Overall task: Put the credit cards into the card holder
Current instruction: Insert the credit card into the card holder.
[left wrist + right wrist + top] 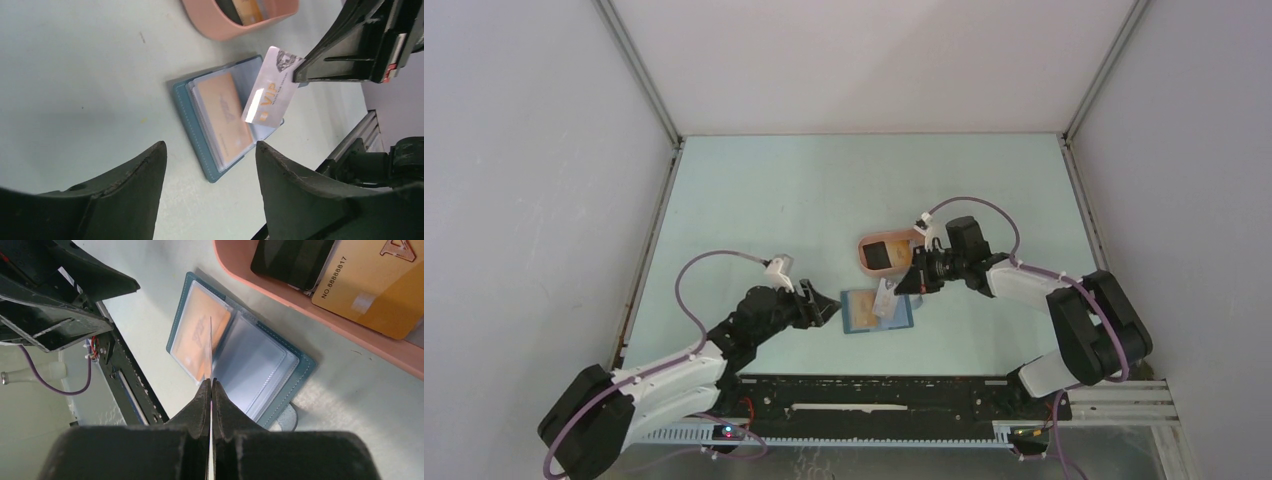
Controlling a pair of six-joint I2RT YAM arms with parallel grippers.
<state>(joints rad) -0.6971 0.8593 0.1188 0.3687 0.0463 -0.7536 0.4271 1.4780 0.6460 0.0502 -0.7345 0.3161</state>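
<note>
Blue card holder (pixel 189 117) lies open.

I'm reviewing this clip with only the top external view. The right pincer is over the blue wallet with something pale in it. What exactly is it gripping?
Observer: The right pincer is shut on a silvery card printed "VIP" in gold letters, held by one corner.
Operator: From above I can't read the wallet. Is it open, and is anything in it?
Observer: The card holder lies open. An orange card sits in one clear sleeve, and the sleeve beside it looks empty.
</note>
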